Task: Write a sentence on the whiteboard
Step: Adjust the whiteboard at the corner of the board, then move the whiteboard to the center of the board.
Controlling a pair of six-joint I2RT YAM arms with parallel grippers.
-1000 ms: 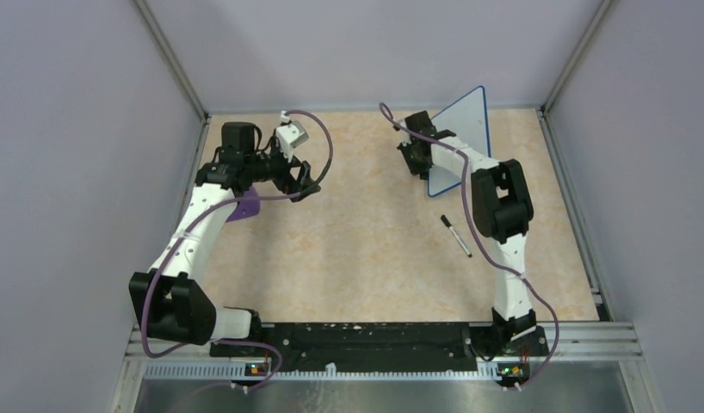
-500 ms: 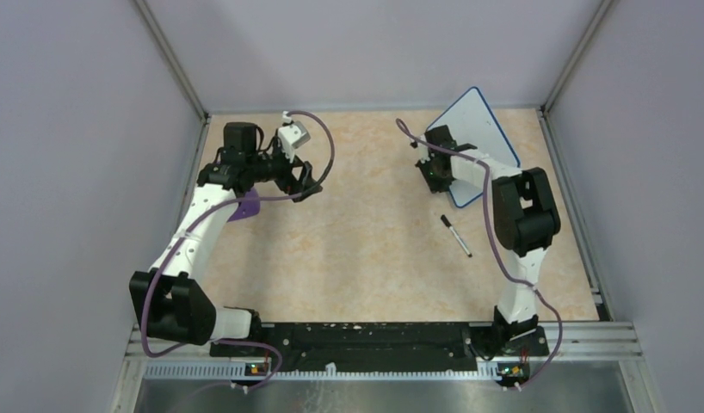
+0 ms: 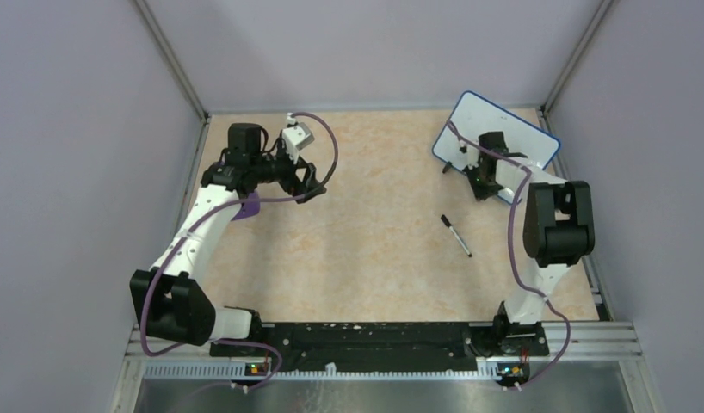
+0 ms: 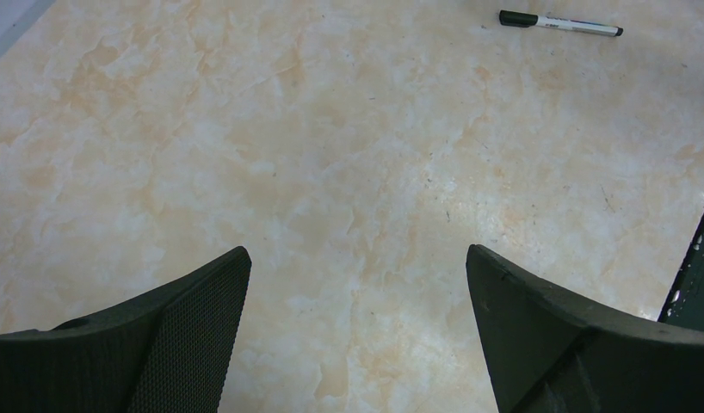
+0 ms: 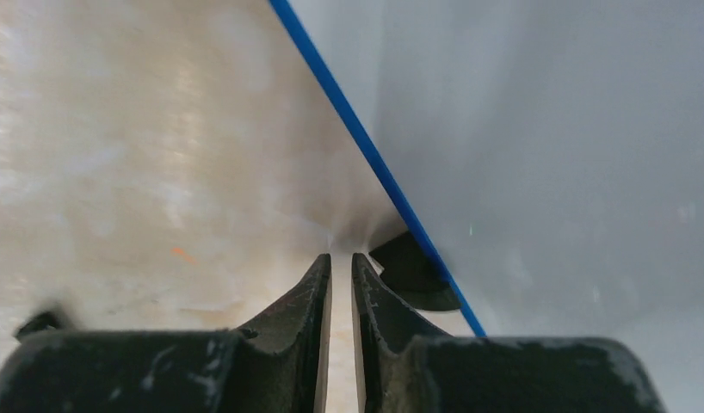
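Observation:
The whiteboard stands at the far right of the table, white with a thin blue frame; no lettering shows on it. In the right wrist view its blue edge and one black foot lie just right of my fingertips. My right gripper is shut and empty, low at the board's near-left side. A black-and-white marker lies on the table, also in the left wrist view. My left gripper is open and empty over bare table. The sentence is not in view.
A purple wedge-shaped piece lies under my left arm at the far left. Grey walls with metal corner posts close in the table on three sides. A black rail runs along the near edge.
The whiteboard has swung round and shifted right toward the wall, its face now turned more to the camera. My right arm moved right with it. My left gripper shifted slightly right.

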